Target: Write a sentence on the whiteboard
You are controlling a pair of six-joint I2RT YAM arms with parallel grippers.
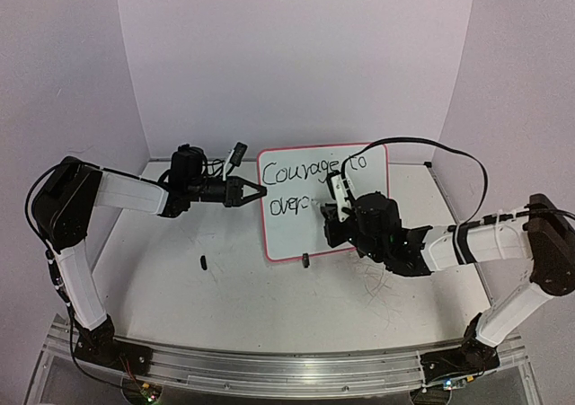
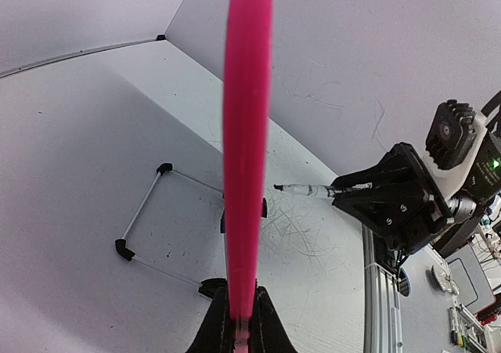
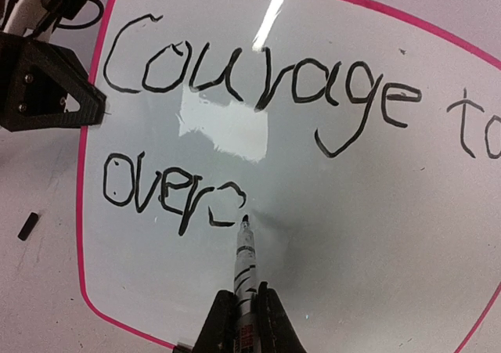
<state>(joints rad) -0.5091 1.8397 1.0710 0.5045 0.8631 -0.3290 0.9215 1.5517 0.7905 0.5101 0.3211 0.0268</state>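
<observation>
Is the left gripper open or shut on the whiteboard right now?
Shut: in its wrist view the left gripper pinches the pink frame of the whiteboard between both fingers, with no gap showing.

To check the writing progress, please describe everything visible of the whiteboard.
The whiteboard is glossy white with a thin pink rounded frame, propped on its lower edge. It reads "Courage to", then an unfinished "overc". The left fingers pinch its left edge; the marker in the right fingers meets it at the last letter.
</observation>
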